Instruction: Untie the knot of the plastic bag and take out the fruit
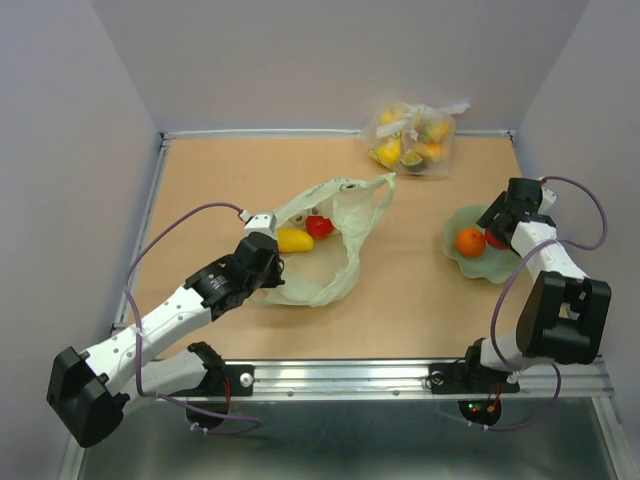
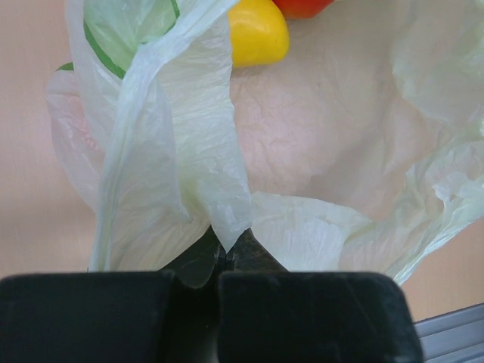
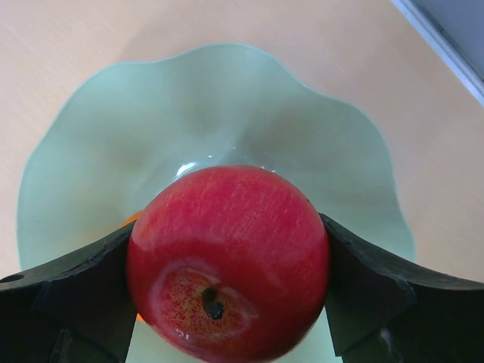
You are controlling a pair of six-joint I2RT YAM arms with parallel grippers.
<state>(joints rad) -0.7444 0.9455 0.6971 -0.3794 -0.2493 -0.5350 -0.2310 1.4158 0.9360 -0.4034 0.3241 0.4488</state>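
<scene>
With the bag (image 2: 340, 151) lying open on the worktop (image 1: 400, 290) and the left hand (image 2: 223, 261) pinching its edge, the right hand (image 1: 497, 232) grips the red apple (image 3: 227, 261) over the green dish (image 3: 98, 151), so it should next let go beside the orange (image 1: 470, 241), then fetch the mango (image 2: 257, 34).

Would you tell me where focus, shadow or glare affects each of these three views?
Top external: soft, even light, faint shadows by the plastic bag. Left wrist: left fingers dark and blurred at the bottom, bag film sharper. Right wrist: red apple sharp, a small glare spot on the green bowl behind it.
</scene>
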